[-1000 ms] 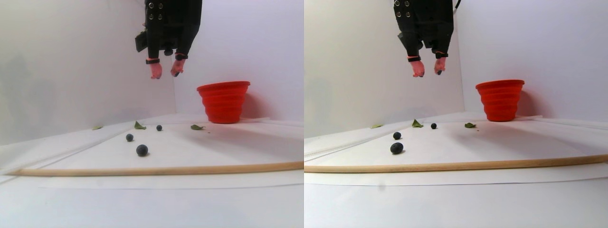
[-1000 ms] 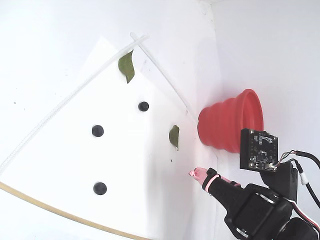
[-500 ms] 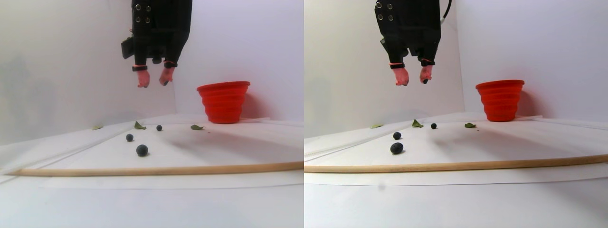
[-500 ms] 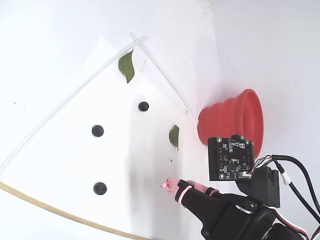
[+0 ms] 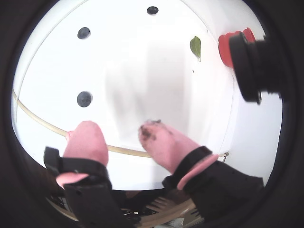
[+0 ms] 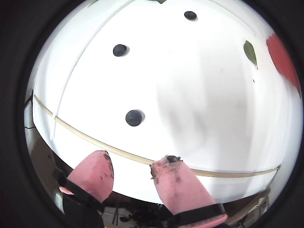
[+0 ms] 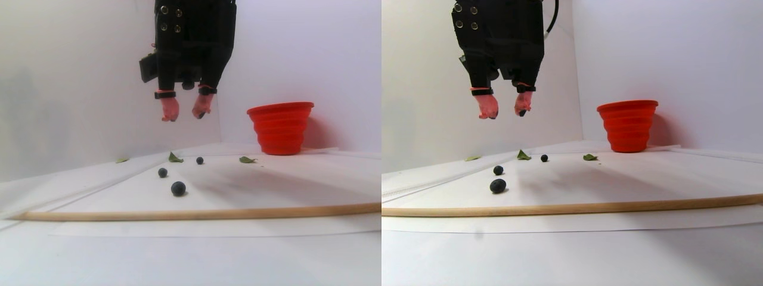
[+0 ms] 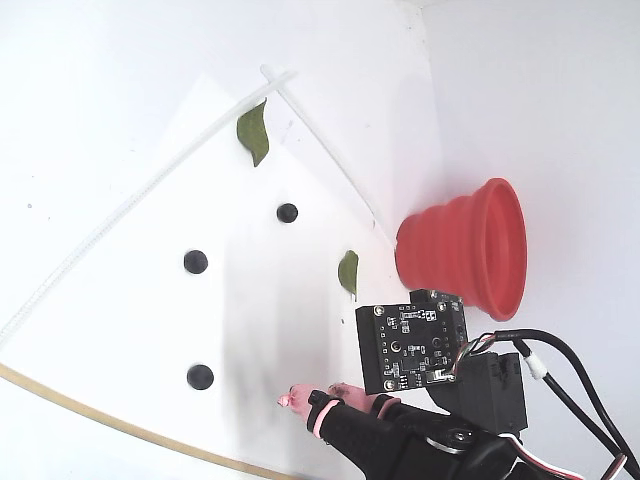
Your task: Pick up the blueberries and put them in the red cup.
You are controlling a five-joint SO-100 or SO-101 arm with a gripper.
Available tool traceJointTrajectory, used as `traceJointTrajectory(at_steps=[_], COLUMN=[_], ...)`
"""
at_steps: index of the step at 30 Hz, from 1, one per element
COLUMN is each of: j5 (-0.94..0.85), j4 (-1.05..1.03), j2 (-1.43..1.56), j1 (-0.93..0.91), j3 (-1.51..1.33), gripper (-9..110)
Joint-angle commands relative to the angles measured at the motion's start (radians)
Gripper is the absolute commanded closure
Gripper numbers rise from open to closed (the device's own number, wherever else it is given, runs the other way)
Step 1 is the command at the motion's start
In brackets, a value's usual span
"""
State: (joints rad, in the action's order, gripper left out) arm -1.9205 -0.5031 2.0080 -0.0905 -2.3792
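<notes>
Gripper [image 7: 185, 114]: pink-tipped fingers [image 5: 164, 142] spread apart, holding nothing, hanging high above the white sheet [image 8: 150, 320]. Blueberries: three on the sheet, one [image 8: 200, 377] nearest the wooden strip [image 7: 197, 212], one [image 8: 196, 262] mid-sheet, one [image 8: 287, 212] near the leaves [image 8: 253, 132]. Red cup [image 8: 470, 252]: upright by the wall, well apart from the berries.

No readable text or labels anywhere (circuit board print too small)

You are looking at an all-white enclosure: two plain white walls [image 7: 310, 53] meeting in a corner behind a white floor [image 7: 191, 256]. A white paper sheet [image 8: 270, 330] covers the floor, edged by a thin curved wooden strip [image 7: 197, 212]. Soft, even light casts faint grey shadows.
</notes>
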Motion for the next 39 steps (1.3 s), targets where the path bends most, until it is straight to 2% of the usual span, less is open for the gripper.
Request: traceJointTrajectory(at_steps=[1,39], j5=[-0.005,-0.046], j4=[0.032,0.281], j2=[0.071,-0.176], j1=[0.017,0.040], j3=[0.008,-0.083], gripper=[85,83])
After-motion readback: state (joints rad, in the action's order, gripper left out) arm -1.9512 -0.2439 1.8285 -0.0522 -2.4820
